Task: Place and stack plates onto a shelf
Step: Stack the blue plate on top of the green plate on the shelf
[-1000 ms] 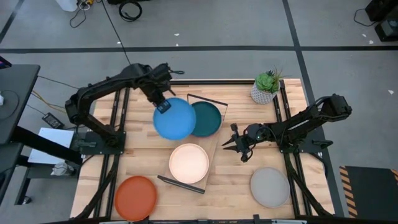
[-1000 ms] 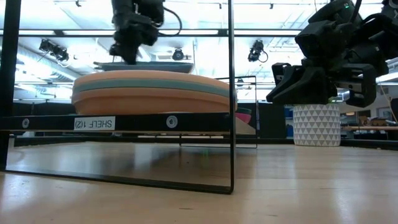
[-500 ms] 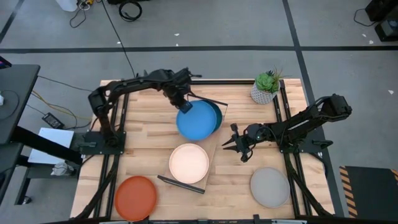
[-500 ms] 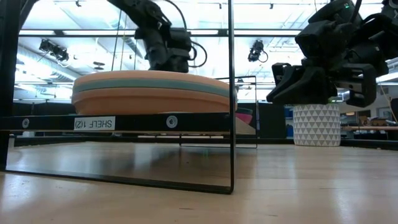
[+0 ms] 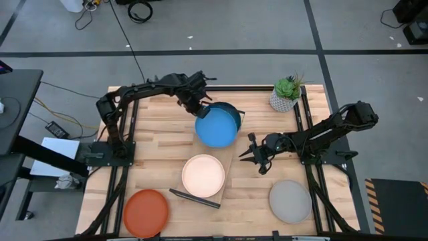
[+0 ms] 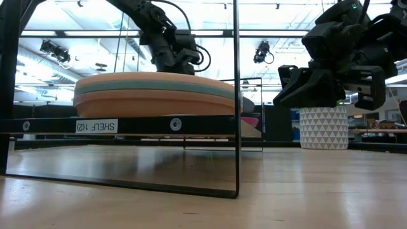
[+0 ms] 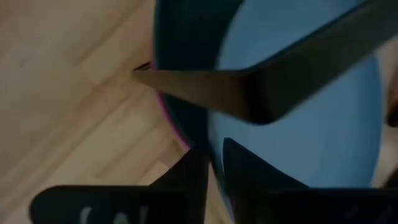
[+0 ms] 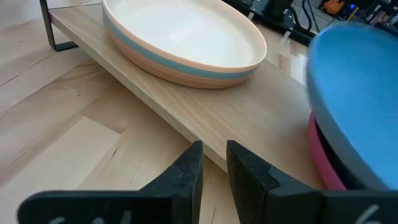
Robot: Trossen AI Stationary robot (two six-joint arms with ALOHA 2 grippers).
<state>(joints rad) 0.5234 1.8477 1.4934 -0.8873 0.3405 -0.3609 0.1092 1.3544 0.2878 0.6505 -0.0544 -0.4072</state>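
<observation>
Left gripper (image 5: 196,109) pinching the blue plate (image 5: 217,128) by its rim, so I'm lowering it flat.
I'm centring it over the dark teal plate (image 5: 231,110) on the shelf (image 8: 236,118); right gripper (image 5: 246,154) is idling nearly closed, empty.

The shelf (image 5: 226,173) is pale wood with thin black wire frames at its ends. On its far end sits a bright blue plate (image 5: 217,128) over a dark teal plate (image 5: 233,114), with a magenta plate (image 8: 322,160) showing as a pink rim beneath. On the shelf's near end the cream plate (image 5: 203,175) tops a stack banded peach, light blue, then terracotta. Left of the shelf lies an orange-red plate (image 5: 146,212); right of it, a grey plate (image 5: 290,201). Beyond the shelf a green plant stands in a white pot (image 5: 283,101) with a triangle pattern. Both arms are black.
</observation>
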